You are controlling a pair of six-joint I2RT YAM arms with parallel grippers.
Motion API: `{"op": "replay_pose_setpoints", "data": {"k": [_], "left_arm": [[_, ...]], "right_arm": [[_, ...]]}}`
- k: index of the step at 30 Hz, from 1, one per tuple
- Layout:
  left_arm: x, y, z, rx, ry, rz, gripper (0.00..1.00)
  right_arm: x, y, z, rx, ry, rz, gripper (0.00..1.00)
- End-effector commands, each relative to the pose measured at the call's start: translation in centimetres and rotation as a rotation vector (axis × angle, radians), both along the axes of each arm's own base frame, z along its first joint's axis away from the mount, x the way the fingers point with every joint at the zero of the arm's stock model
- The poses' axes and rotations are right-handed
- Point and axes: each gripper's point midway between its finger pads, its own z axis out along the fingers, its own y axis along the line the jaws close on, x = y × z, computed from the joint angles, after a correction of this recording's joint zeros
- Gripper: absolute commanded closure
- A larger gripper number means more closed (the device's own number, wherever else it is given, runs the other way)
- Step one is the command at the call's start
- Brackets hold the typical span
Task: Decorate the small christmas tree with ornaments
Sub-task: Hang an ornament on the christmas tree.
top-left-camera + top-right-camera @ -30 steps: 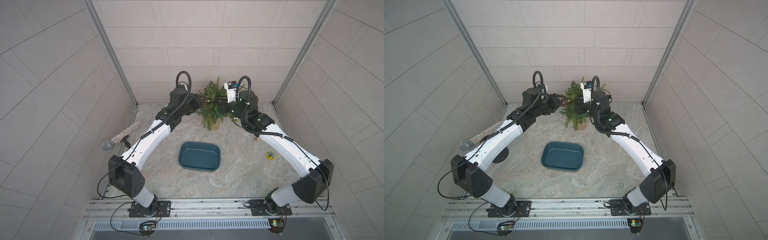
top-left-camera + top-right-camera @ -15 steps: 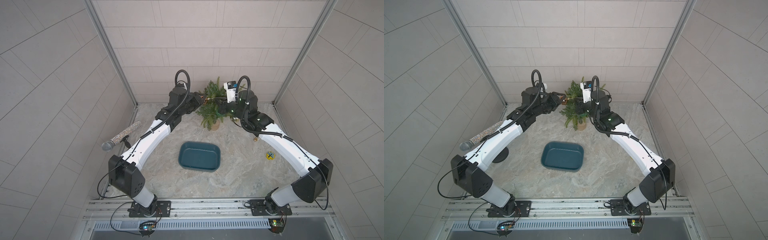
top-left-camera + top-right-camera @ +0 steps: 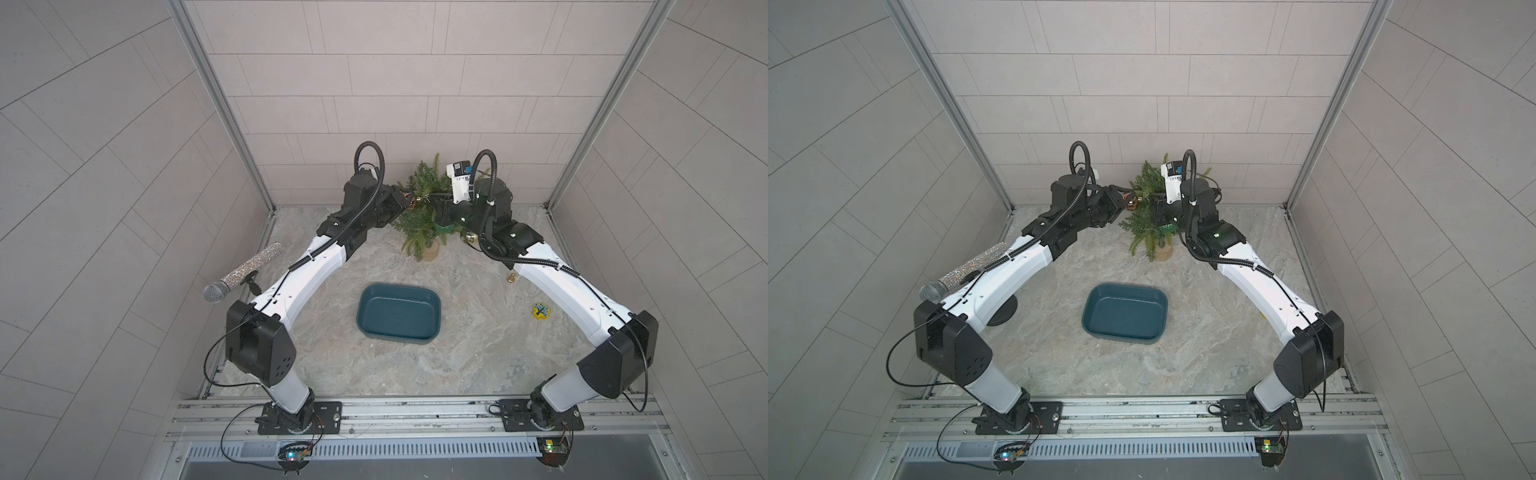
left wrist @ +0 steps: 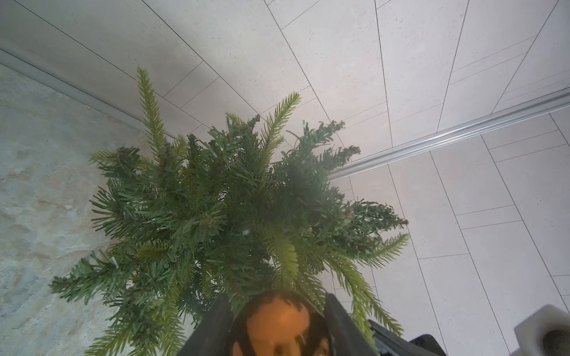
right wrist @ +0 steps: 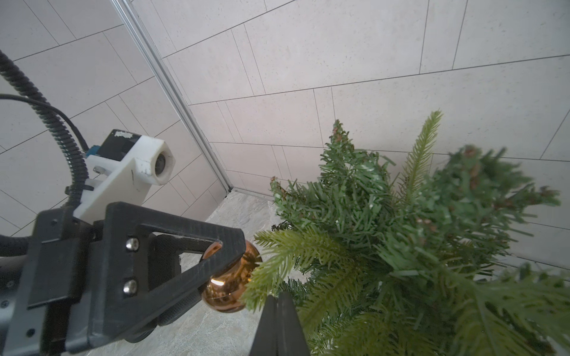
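Marble tabletop [image 3: 478, 353], far centre: small christmas tree [image 3: 420, 216]. Just left of it, touching outer needles: copper-orange ornament [image 5: 229, 286], clamped between part-open jaws of left gripper [image 4: 276, 305]. Right gripper [image 5: 279, 300] pressed closed, empty, at tree's right. Likely calls for rightward push into branches.

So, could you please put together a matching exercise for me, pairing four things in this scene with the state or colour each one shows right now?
Things:
1. copper-orange ornament
2. right gripper
3. teal tub
4. microphone

States:
A. shut on nothing, beside the small christmas tree
B. nothing in it
C. clamped in the left gripper
D. glittery silver handle, grey mesh head

Pairs: 1-C, 2-A, 3-B, 4-D
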Motion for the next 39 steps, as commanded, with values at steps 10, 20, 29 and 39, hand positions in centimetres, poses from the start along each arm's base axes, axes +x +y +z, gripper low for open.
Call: {"op": "replay_pose_setpoints", "data": {"k": [10, 20, 29, 39], "left_arm": [[0.9, 0.2, 2.7, -0.037, -0.074, 0.017, 0.7], [1.0, 0.2, 1.0, -0.021, -0.037, 0.02, 0.7], [0.7, 0.6, 0.0, -0.008, -0.019, 0.033, 0.7], [0.2, 0.9, -0.4, -0.017, -0.017, 0.04, 0.53]], "right_arm": [[0.5, -0.3, 2.6, 0.043, -0.057, -0.018, 1.0], [0.8, -0.4, 1.2, 0.039, -0.021, -0.02, 0.96], [0.3, -0.7, 1.7, 0.051, -0.031, -0.028, 0.79], [-0.8, -1.3, 3.5, 0.073, -0.07, -0.027, 0.76]]}}
